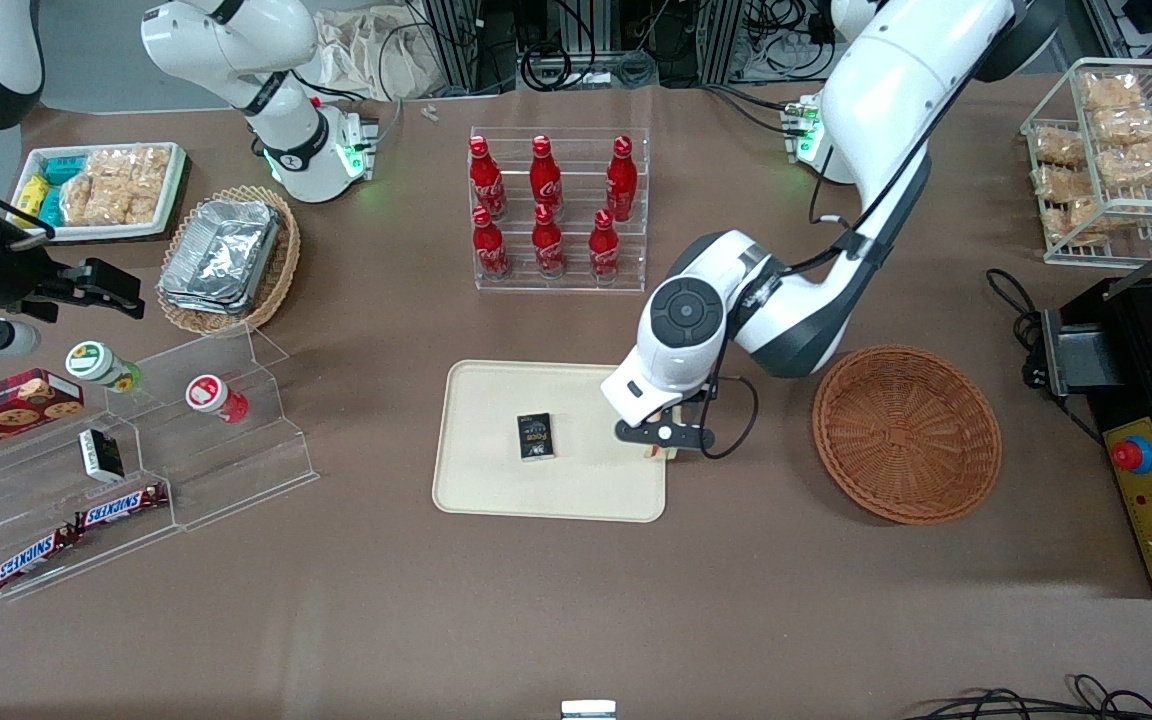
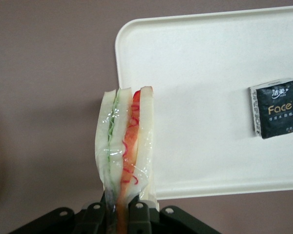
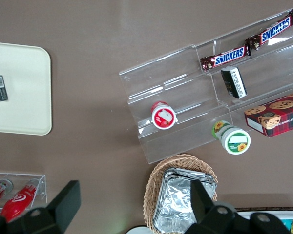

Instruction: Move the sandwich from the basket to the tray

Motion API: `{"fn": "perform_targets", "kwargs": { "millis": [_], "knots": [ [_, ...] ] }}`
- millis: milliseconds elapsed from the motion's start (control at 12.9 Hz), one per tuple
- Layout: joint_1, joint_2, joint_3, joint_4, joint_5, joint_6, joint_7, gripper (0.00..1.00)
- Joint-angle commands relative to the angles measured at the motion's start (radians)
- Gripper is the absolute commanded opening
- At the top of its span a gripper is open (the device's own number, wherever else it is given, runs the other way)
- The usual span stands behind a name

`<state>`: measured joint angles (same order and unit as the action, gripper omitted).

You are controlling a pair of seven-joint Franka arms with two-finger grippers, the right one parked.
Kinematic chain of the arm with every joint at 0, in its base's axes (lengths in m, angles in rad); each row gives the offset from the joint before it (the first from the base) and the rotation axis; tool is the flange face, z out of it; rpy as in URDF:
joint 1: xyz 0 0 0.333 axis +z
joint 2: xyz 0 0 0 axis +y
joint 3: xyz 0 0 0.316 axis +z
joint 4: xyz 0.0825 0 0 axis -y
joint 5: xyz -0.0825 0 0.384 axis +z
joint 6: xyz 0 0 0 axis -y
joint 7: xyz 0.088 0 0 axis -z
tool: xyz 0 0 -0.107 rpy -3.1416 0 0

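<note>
Presently, the gripper (image 2: 118, 210) is clamped on the sandwich (image 2: 125, 146), its black fingers (image 2: 138, 217) pinching the wedge at one end so that the bread layers, green filling and red filling extend outward from the jaws. In the front view the gripper (image 1: 664, 447) hangs over the edge of the tray (image 1: 496, 480) that lies toward the working arm's end of the table, and only a sliver of the sandwich (image 1: 652, 452) shows beneath the wrist. The wrist view shows the sandwich straddling the tray (image 2: 200, 63) rim, part over the cream surface and part over the tablecloth (image 2: 44, 97).

On the tray, well apart from the gripper, lies a small black tissue packet (image 1: 535, 437) marked "Face". The reddish-brown wicker basket (image 1: 906, 434) sits beside the tray toward the working arm's end, with nothing in it.

Farther from the front camera than the tray stands a clear acrylic rack (image 1: 561, 210) holding six red cola bottles (image 1: 547, 203). Toward the parked arm's end are a tan wicker basket of foil containers (image 1: 226, 258), a white snack tray (image 1: 101, 190) and a stepped acrylic display (image 1: 196, 440) with Snickers bars (image 1: 121, 507). A wire rack of packaged snacks (image 1: 1116, 150) stands at the working arm's end. The whole table is covered in brown cloth.
</note>
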<state>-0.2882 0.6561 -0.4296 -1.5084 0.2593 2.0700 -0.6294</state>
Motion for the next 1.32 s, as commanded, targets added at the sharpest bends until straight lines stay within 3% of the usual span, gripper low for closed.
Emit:
{"fn": "perform_targets", "kwargs": {
  "millis": [0, 466, 621, 699, 854, 1087, 1243],
  "knots": [
    [-0.009, 0.060, 0.003, 0.033, 0.034, 0.051, 0.010, 0.00],
    [-0.009, 0.125, 0.003, 0.033, 0.034, 0.116, 0.031, 0.00],
    [-0.009, 0.137, 0.003, 0.037, 0.029, 0.127, 0.027, 0.08],
    [-0.009, 0.138, 0.003, 0.037, 0.025, 0.134, 0.014, 0.22],
    [-0.009, 0.140, 0.005, 0.037, 0.020, 0.136, -0.002, 0.99],
    [-0.005, 0.129, 0.002, 0.040, 0.018, 0.130, -0.072, 1.00],
    [-0.002, 0.109, 0.002, 0.057, -0.026, 0.107, -0.070, 1.00]
  ]
}}
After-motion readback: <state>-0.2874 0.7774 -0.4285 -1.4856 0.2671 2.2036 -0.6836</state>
